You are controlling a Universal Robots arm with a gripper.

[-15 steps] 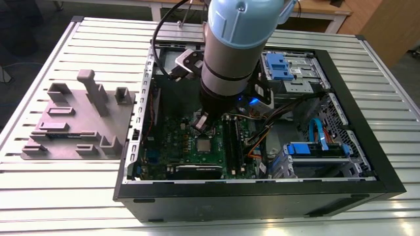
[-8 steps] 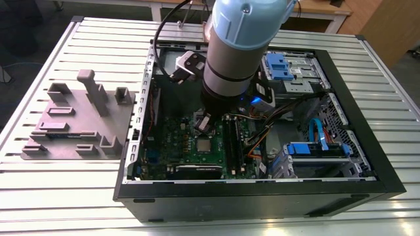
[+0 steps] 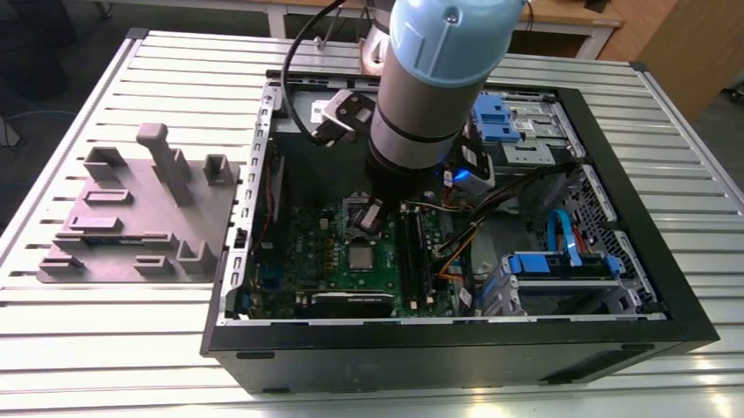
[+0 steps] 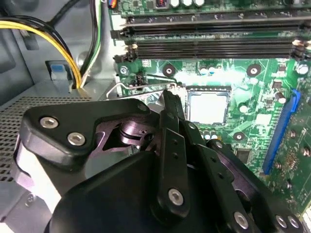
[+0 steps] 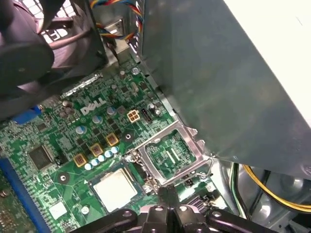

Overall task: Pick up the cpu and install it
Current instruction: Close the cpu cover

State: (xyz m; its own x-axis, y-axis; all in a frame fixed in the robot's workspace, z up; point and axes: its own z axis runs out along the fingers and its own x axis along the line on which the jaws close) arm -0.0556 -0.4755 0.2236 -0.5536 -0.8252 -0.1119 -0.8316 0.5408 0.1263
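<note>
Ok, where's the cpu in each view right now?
Exterior view: cpu lies in the motherboard socket, just camera-side of the gripper.
Second wrist view: cpu just past the gripper.
First wrist view: cpu beside the open socket frame.
Shared landmark: the gripper, close to the cpu in every view.

Silver-grey cpu (image 5: 115, 188), green motherboard (image 5: 73, 121), blue slot (image 4: 279, 131), black memory slots (image 4: 209, 48). Claw (image 5: 167, 194) black, arm (image 3: 430, 96) grey with a light-blue cap (image 3: 454, 26). Case (image 3: 442, 353) black, desk (image 3: 117, 366) pale grey with ribbed stripes, cables (image 4: 68, 53) yellow and black.
</note>
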